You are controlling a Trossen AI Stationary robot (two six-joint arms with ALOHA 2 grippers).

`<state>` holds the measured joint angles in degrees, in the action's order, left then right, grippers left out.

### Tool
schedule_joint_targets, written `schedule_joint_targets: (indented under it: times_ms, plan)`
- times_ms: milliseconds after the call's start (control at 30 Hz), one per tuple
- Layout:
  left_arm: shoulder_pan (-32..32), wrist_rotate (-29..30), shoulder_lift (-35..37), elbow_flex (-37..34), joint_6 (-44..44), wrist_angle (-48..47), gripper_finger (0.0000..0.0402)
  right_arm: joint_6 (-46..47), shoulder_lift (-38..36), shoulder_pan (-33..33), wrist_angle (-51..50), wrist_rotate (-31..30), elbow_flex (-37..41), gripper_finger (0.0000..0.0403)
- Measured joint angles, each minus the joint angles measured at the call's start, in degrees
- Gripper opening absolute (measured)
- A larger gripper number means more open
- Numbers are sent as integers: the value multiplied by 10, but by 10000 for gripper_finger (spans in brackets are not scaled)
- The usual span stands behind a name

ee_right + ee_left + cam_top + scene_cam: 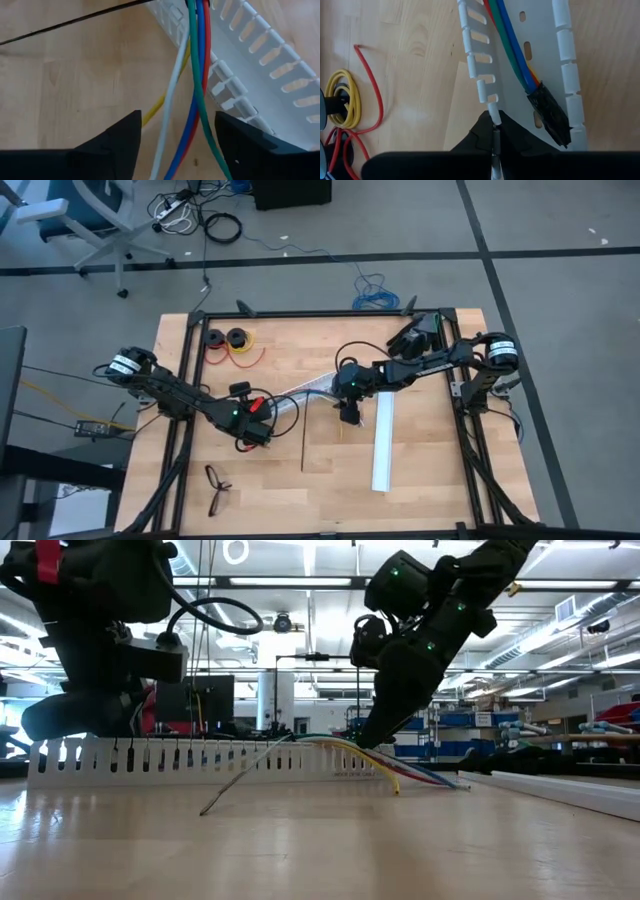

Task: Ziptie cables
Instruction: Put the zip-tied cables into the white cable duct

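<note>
The cables [192,75], blue, green, red, white and yellow, lie in a white slotted rail [300,396]. Their black connector [551,114] rests on the rail's floor, and their loose ends [400,778] spill onto the table. My right gripper [175,142] stands open over them, a finger on either side, touching none that I can see. My left gripper [493,137] is shut on the rail near its other end. The ziptie [303,445], a thin black strip, is looped round the cables, its tail reaching forward out of the rail. My left gripper pinches one tooth of the rail's slotted side wall [493,119], a tooth some way in from the rail's end, between its two fingers. The fingers slant down from the table's left. The rail stands on its floor on the table with its teeth up [180,752].
A second white rail [383,442] lies right of the ziptie. Red and yellow wire with two black spools [228,340] sits at the far left. A pair of cutters [217,488] lies near the front left. A black frame [320,313] borders the table.
</note>
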<state>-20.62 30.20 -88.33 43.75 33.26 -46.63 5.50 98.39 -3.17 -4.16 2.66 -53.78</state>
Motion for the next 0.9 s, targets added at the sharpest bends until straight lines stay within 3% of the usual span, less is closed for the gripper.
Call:
schedule_joint_targets:
  times_ms: [367,600,733,900]
  plan:
    - [0,1,0,0,2,2,19,45,0,-6,18,14,0,265]
    - [0,4,0,-1,18,7,19,80,56,10,44,14,-9,258]
    - [0,5,-1,0,18,9,19,85,82,9,11,11,-34,248]
    - [0,2,-1,0,15,5,19,77,77,8,-108,-10,-59,213]
